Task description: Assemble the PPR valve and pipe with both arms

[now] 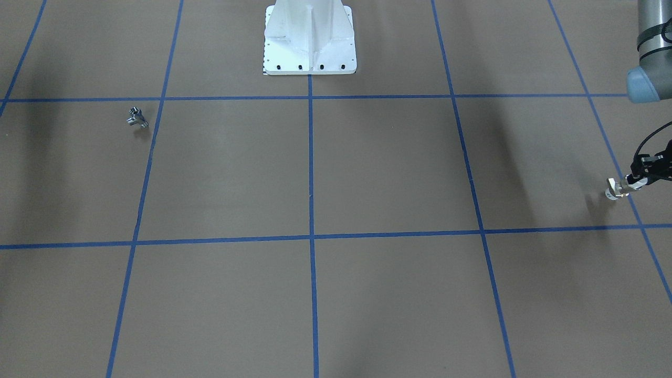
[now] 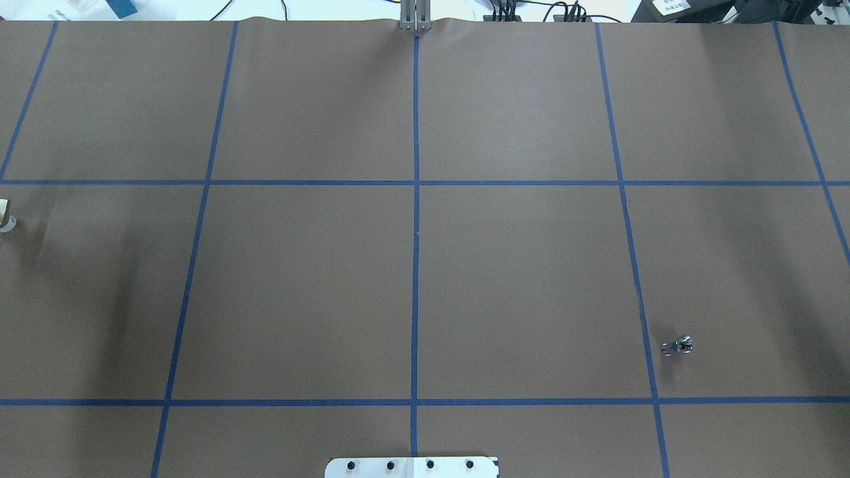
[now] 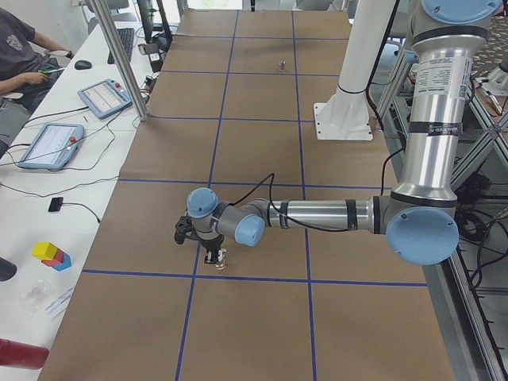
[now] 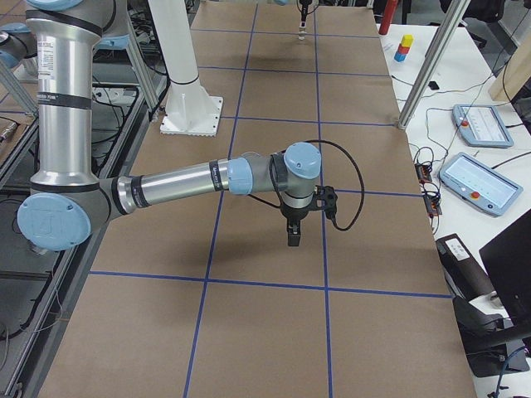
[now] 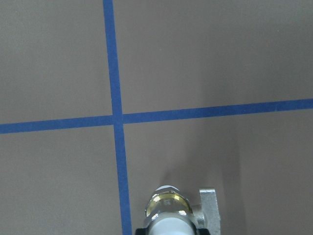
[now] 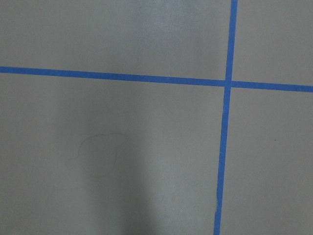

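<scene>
PPR valve (image 1: 615,189) clamped in my left gripper (image 1: 628,184), fingers closed on it, brass band showing just past fingertips in wrist view. Held low over brown table (image 1: 388,168) on its left side, just beside blue tape line (image 5: 117,147). Not touching paper. Pipe (image 1: 136,117) lies alone on my right side, well apart from valve, nothing gripping it. My right gripper (image 4: 294,235) points down above table; how far open, cannot tell. White pedestal (image 1: 310,42) at table's robot-side middle.
</scene>
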